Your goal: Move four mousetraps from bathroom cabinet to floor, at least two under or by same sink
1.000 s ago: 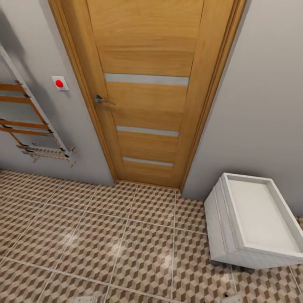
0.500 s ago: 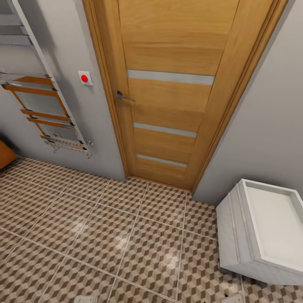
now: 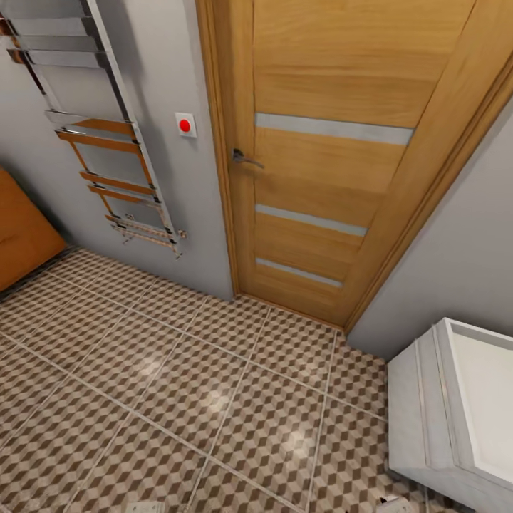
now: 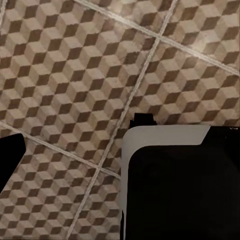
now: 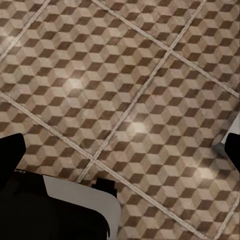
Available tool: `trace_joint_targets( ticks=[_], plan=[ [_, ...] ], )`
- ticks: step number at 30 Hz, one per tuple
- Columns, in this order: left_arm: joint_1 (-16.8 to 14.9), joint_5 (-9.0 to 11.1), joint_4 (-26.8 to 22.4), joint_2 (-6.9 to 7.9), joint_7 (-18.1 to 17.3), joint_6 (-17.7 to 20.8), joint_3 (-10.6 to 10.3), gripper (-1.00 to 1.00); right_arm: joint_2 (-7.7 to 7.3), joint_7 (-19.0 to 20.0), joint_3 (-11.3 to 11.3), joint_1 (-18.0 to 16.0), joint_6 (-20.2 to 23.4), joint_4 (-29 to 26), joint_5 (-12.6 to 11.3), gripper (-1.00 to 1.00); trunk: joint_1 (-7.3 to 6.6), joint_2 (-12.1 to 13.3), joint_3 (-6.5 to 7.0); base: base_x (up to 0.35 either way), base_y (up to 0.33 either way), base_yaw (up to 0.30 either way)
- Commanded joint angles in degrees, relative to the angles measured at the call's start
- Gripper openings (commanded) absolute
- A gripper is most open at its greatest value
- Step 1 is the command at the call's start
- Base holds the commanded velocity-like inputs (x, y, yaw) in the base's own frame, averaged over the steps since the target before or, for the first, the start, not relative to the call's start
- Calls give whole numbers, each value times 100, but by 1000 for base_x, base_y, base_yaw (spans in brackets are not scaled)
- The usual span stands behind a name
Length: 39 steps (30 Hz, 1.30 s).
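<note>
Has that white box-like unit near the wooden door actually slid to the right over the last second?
No. The white box-like unit keeps its place beside the wooden door; both shifted right together while an orange-brown cabinet entered at left, so the camera turned left.

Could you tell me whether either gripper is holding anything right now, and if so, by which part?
Nothing held shows: both wrist views look down between dark fingers at bare bathroom floor.

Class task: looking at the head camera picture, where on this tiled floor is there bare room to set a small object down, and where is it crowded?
Bare bathroom floor spreads from the wooden door and the towel rail. It is tighter beside the white unit and the orange-brown cabinet.
</note>
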Motion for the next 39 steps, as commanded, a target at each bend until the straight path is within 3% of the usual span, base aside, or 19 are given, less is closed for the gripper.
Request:
trace_joint_targets(
  ticks=[1,39],
  plan=[
    [-10,25,23,-4,9,-36,-48,100,-2,4,5,-2,-17,2,15,100,3,-10,-13,0,0,256],
    [-10,25,31,-31,9,-36,-48,100,-2,4,5,-2,-17,2,15,100,3,-10,-184,0,0,257]
  ],
)
